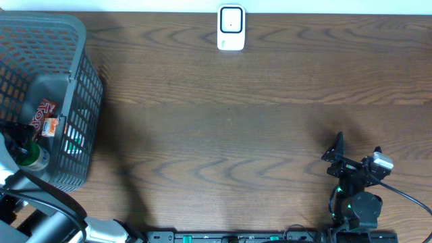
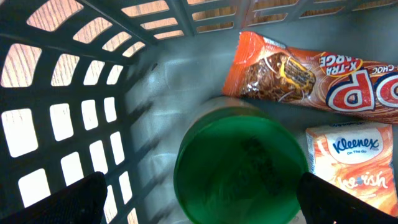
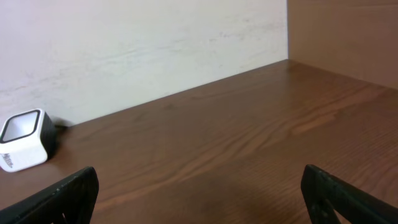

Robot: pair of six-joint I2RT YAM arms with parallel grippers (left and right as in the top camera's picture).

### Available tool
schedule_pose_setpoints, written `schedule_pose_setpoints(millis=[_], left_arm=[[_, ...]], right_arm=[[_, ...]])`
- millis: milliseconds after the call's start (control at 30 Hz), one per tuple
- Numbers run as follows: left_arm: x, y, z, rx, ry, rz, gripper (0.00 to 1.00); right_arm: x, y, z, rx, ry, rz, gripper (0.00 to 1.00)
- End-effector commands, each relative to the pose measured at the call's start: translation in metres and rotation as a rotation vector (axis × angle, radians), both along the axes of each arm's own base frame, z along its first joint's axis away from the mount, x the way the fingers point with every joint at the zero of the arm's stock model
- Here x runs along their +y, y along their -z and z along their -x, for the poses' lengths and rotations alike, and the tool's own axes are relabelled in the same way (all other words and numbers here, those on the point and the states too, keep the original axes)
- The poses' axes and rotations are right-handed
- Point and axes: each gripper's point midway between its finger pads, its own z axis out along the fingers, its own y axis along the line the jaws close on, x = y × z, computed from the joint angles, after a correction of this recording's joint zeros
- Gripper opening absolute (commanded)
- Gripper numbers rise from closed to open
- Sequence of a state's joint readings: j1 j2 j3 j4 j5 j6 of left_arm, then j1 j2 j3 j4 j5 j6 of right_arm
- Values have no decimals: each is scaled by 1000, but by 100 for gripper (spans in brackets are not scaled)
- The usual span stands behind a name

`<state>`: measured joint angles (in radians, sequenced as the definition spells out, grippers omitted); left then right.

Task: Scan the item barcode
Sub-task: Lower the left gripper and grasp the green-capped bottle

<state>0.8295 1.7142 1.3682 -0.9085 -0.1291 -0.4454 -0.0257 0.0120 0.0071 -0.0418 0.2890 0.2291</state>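
The left gripper [image 2: 200,202] hangs wide open inside the basket [image 2: 74,124], gripping nothing, its 2 fingers either side of a green-lidded jar [image 2: 239,168] below. Only its wrist view shows the items clearly: a snack bag [image 2: 298,74] lies at the far side of the jar, and a tissue pack [image 2: 354,162] sits just right of the jar, against the bag. From overhead the basket [image 1: 81,101] stands at the table's [image 1: 202,135] left edge, and jar [image 1: 30,156], bag [image 1: 46,115] and pack [image 1: 48,128] are small shapes seen through its open top.

The right gripper [image 1: 356,152] is open and empty at the near right. The scanner [image 1: 231,28] stands at the far edge, centre, well apart from the basket. The right wrist view catches the scanner [image 3: 22,149] side-on, against the wall [image 3: 124,50].
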Motion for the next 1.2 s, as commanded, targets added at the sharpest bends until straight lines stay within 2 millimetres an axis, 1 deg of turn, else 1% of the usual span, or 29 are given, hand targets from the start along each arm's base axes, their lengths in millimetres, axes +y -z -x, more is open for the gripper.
schedule_pose_setpoints(millis=[0, 133, 367, 533, 1167], left_arm=[[-7, -3, -1, -31, 6, 16, 98], [-7, -9, -3, -53, 9, 4, 98], [-6, -10, -4, -59, 9, -1, 98], [-1, -10, -9, -74, 9, -18, 98], [4, 29, -13, -18, 7, 44, 98]], right_arm=[[-4, 1, 1, 5, 19, 10, 99], [-4, 1, 1, 5, 19, 10, 99], [-4, 1, 1, 5, 19, 10, 99], [-4, 1, 1, 5, 19, 10, 99], [-4, 1, 1, 4, 19, 10, 99]])
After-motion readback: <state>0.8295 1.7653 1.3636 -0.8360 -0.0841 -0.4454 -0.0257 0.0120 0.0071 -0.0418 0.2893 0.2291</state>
